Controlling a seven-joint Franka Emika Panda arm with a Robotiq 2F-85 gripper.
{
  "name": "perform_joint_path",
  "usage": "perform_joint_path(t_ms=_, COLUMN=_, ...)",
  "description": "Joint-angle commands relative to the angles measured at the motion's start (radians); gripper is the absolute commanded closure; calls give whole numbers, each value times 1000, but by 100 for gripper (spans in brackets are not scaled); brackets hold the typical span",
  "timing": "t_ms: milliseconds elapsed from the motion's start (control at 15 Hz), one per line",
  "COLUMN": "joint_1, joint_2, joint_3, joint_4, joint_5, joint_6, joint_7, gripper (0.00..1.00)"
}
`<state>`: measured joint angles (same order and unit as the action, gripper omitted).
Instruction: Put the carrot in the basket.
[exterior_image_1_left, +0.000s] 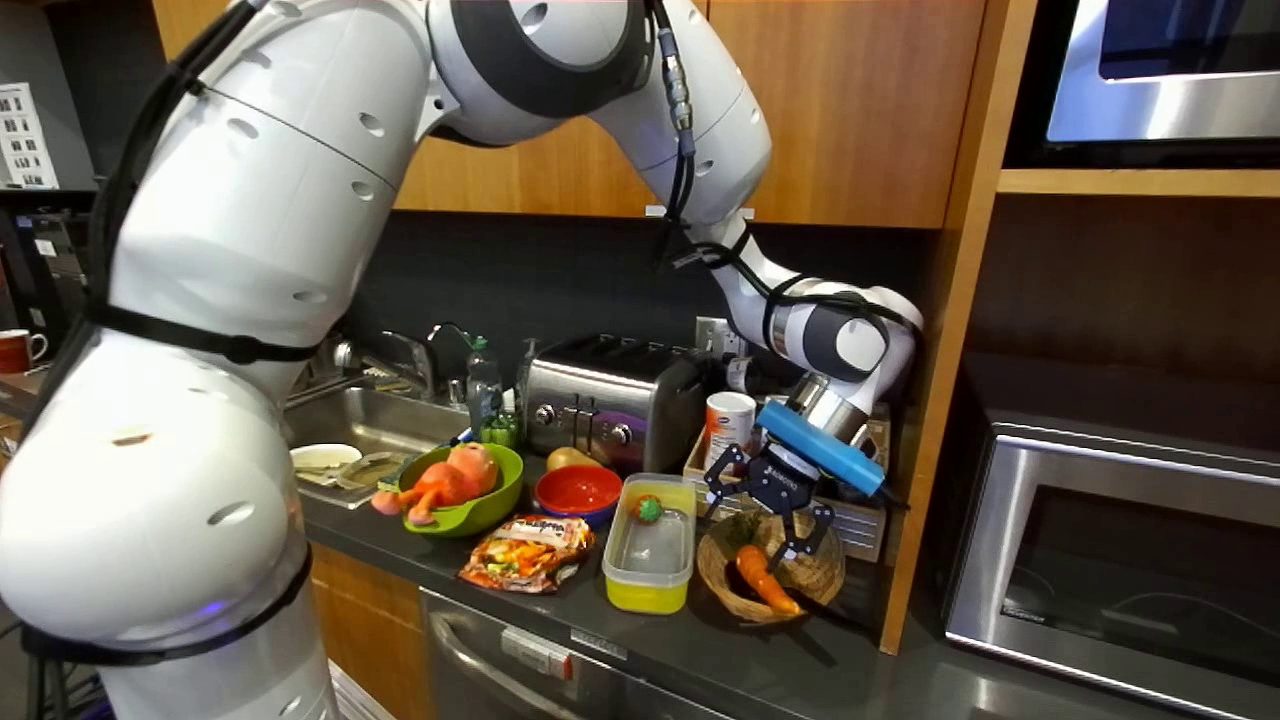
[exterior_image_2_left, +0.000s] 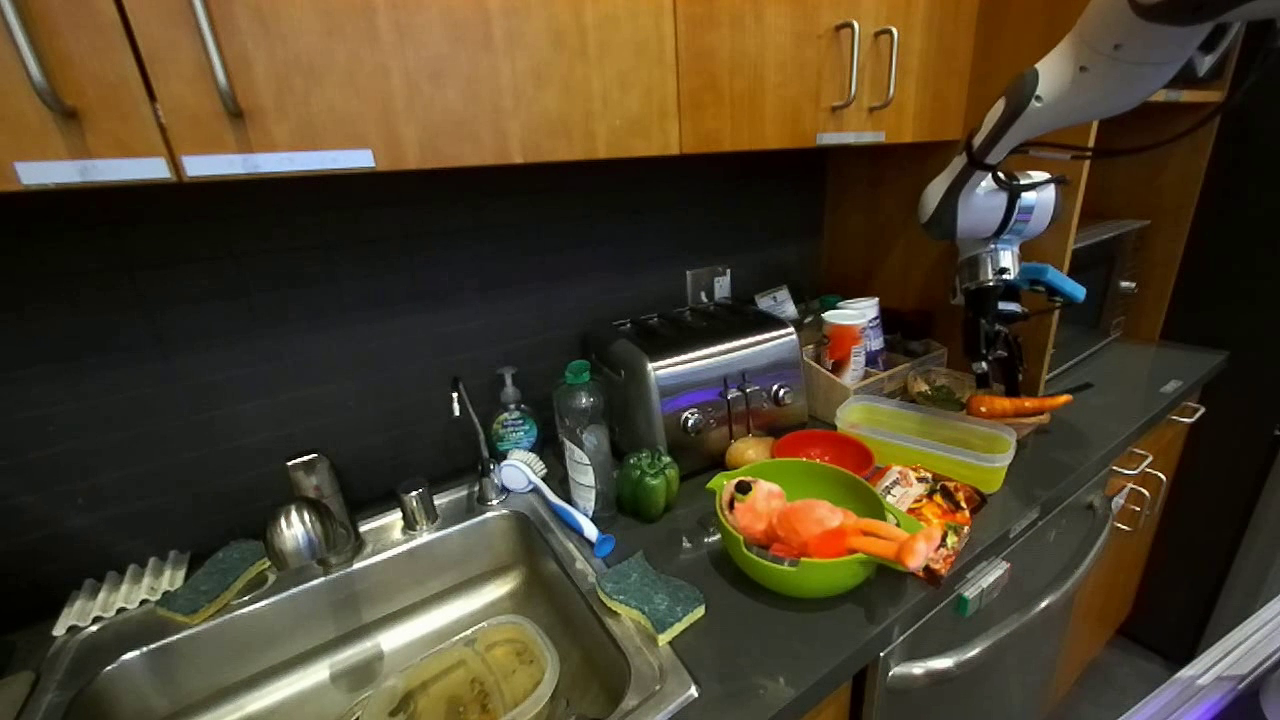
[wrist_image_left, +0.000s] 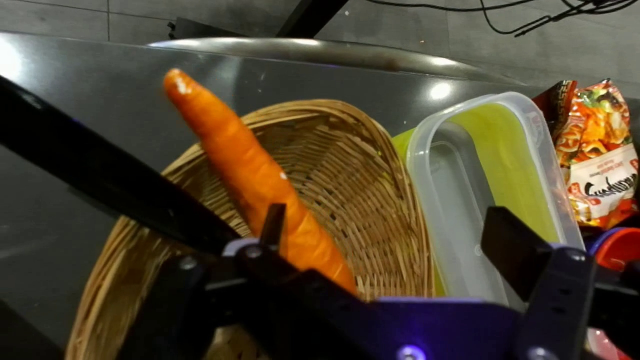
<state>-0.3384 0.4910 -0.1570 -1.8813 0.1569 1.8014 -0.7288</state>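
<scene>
Closest to the front edge of the desk (exterior_image_1_left: 720, 655), the thin end of the carrot (wrist_image_left: 280, 195) pokes out past the rim of the basket (wrist_image_left: 360, 200); its thick end lies inside, so the job looks all but done. That overhang is the main worry: a knock could lever the carrot out onto the desk, and it might roll off the front edge.

Just behind, the claw (wrist_image_left: 390, 227) hangs with its fingers spread wide and nothing in their grip. One finger is right by the carrot (whether they touch, I can't tell), the other out over the plastic tub (exterior_image_1_left: 645, 597). A crooked lift, or closing too soon, could drag the carrot along, hook the wicker or shove the tub.

Beside the carrot a long black handle (wrist_image_left: 100, 162) also crosses the rim; what it belongs to is hidden. Bumped, it might swing and push the carrot or tilt the basket.

Farther off, toward the back edge of the desk, stand the box (exterior_image_2_left: 825, 395) with its canisters (exterior_image_2_left: 843, 345) and the toaster (exterior_image_1_left: 592, 385); leaving sideways instead of straight up would risk knocking into them.
</scene>
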Motion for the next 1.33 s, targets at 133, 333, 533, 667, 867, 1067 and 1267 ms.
perform_joint_path(t_ms=133, joint_1=39, joint_2=-124, joint_3=7, joint_4=-115, joint_5=-44, joint_6=105, joint_7=123, gripper=0)
perform_joint_path(t_ms=333, joint_1=62, joint_2=-187, joint_3=9, joint_4=-186, joint_5=-62, joint_6=176, joint_7=181, gripper=0)
perform_joint_path(t_ms=533, joint_1=81, joint_2=-241, joint_3=8, joint_4=-250, joint_5=-88, joint_6=227, joint_7=241, gripper=0)
perform_joint_path(t_ms=667, joint_1=93, joint_2=-279, joint_3=5, joint_4=-296, joint_5=-109, joint_6=256, joint_7=287, gripper=0)
perform_joint_path(t_ms=867, joint_1=111, joint_2=-343, joint_3=3, joint_4=-374, joint_5=-143, joint_6=295, joint_7=349, gripper=0)
perform_joint_path(t_ms=1067, joint_1=126, joint_2=-410, joint_3=4, joint_4=-448, joint_5=-159, joint_6=319, joint_7=396, gripper=0)
perform_joint_path(t_ms=1267, joint_1=140, joint_2=-467, joint_3=5, joint_4=-503, joint_5=-162, joint_6=333, joint_7=437, gripper=0)
